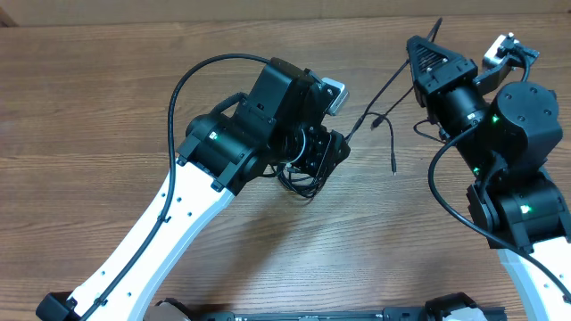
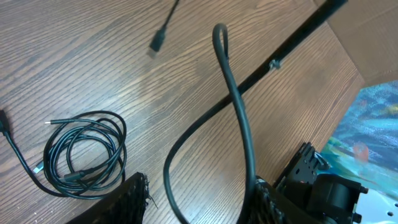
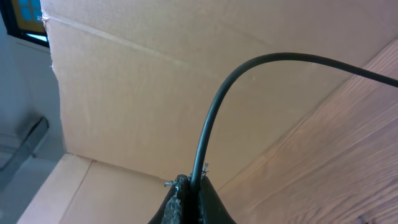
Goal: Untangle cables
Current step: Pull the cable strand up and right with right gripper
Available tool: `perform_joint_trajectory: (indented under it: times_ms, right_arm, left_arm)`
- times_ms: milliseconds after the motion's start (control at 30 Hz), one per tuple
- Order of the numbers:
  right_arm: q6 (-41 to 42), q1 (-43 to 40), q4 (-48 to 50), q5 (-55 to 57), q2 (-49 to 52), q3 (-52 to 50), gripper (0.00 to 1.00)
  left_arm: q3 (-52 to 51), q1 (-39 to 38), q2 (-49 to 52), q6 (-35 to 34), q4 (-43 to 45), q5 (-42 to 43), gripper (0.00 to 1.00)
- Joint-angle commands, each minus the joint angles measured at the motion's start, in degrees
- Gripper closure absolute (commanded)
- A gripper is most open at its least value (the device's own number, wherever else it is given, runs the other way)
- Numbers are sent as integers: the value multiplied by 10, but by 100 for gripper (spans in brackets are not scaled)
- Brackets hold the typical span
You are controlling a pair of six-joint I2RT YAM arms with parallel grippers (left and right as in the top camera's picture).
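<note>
One thin black cable lies as a small coiled bundle (image 1: 299, 183) on the wooden table, just below my left gripper (image 1: 335, 147). In the left wrist view the bundle (image 2: 84, 155) lies to the left of the left finger. My left gripper (image 2: 199, 186) is open; a loop of the other cable (image 2: 239, 118) rises between its fingers, close along the right finger. My right gripper (image 1: 419, 45) is shut on that second cable (image 1: 384, 89) and holds it raised, stretched toward the left gripper. Its plug ends (image 1: 393, 165) hang loose. The right wrist view shows the cable (image 3: 211, 124) pinched in the jaws (image 3: 189, 183).
A cardboard wall (image 1: 268, 9) runs along the table's far edge and fills the right wrist view (image 3: 124, 81). A loose plug (image 2: 158, 40) lies on the wood. The right arm's body (image 1: 522, 134) stands at the right side.
</note>
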Motion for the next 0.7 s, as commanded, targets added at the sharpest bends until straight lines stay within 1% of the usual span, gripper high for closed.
perform_joint_trajectory:
  times_ms: [0, 67, 100, 133, 200, 233, 300, 333, 433, 500, 600, 667]
  right_arm:
    - [19, 1, 1, -14, -4, 16, 96]
    - [19, 1, 0, -18, -4, 16, 96]
    - [19, 1, 0, -21, -4, 16, 96]
    - [19, 1, 1, -25, -4, 16, 96]
    - [21, 1, -1, -29, -4, 16, 96]
    - [21, 1, -2, -29, -4, 16, 96]
    - [21, 1, -7, -28, -4, 16, 96]
    - [21, 1, -12, -25, -4, 16, 96]
    - [3, 1, -42, 11, -4, 16, 96]
    - [-21, 1, -66, 44, -4, 16, 96]
    - [-54, 0, -104, 99, -4, 16, 96]
    - [-53, -3, -131, 135, -4, 16, 96]
  left_arm:
    - [6, -1, 0, 11, 3, 0, 47]
    - [6, -2, 7, 12, 3, 15, 49]
    - [6, -2, 10, 12, 3, 18, 51]
    - [6, -2, 14, 11, 3, 18, 56]
    - [6, -2, 21, 11, 3, 18, 70]
    - [6, -2, 22, 11, 3, 18, 81]
    - [6, 0, 23, 11, 5, 13, 92]
    - [6, 0, 23, 11, 7, 11, 96]
    - [7, 2, 21, 11, 13, 10, 96]
    - [10, 8, 17, -2, 11, -15, 96]
    - [20, 29, 6, -100, -12, -120, 96]
    - [23, 52, -4, -141, -24, -148, 96]
